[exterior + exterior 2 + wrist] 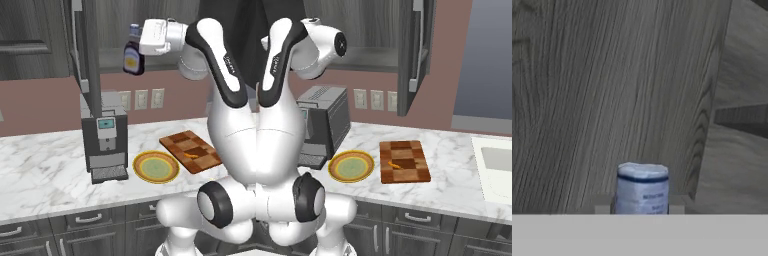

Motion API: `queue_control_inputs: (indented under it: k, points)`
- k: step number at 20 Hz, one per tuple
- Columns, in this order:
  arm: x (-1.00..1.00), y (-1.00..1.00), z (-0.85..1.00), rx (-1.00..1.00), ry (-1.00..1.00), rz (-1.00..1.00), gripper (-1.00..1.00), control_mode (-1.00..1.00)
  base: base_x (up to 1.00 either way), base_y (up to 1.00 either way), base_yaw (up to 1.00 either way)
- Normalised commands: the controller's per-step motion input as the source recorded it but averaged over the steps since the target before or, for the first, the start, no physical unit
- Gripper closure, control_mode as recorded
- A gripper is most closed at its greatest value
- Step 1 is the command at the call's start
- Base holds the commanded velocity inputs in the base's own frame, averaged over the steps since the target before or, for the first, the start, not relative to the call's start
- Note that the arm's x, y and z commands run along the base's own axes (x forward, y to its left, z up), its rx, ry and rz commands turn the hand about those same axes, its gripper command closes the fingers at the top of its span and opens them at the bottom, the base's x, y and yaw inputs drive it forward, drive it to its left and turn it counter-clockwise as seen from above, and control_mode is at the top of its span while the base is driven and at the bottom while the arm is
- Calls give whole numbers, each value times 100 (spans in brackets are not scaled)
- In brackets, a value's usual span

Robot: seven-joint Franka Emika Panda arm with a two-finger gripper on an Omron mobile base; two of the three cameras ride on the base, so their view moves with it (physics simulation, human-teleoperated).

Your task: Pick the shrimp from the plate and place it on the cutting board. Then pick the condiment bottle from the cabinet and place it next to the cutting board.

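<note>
My gripper (135, 36) is shut on the neck of the condiment bottle (133, 59), a dark brown bottle with a yellow-orange label. It hangs in the air in front of the open cabinet (114, 30), high above the counter. In the hand view the bottle's pale cap (642, 187) sits between my fingertips (602, 203), facing the cabinet's grey wood grain (612, 90). The small orange shrimp (190, 154) (394, 164) lies on the checkered cutting board (199, 162) (411, 172). Left of the board, the yellow-rimmed plate (142, 172) (336, 172) holds nothing.
A dark coffee machine (104, 142) (323, 120) stands on the marble counter left of the plate. The cabinet's open door (86, 55) (408, 55) hangs above it. Wall outlets (141, 99) line the backsplash. A sink (498, 165) lies at the far right.
</note>
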Motion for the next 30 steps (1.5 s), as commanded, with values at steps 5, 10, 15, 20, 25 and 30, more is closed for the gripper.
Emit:
queue_control_inputs:
  k: [5, 10, 15, 20, 25, 30]
  points:
    - [-62, -13, 0, 0, 8, 0, 100, -100, 0, 0, 0]
    - [-63, -17, -3, 0, 8, 0, 100, -100, 0, 0, 0]
    - [-61, -19, -5, 0, 7, 0, 100, -100, 0, 0, 0]
    - [-54, -17, -1, 0, 4, 0, 100, -100, 0, 0, 0]
    - [-50, -17, 0, 0, 1, 0, 100, -100, 0, 0, 0]
    - [-52, -16, 0, 0, 0, 0, 100, -100, 0, 0, 0]
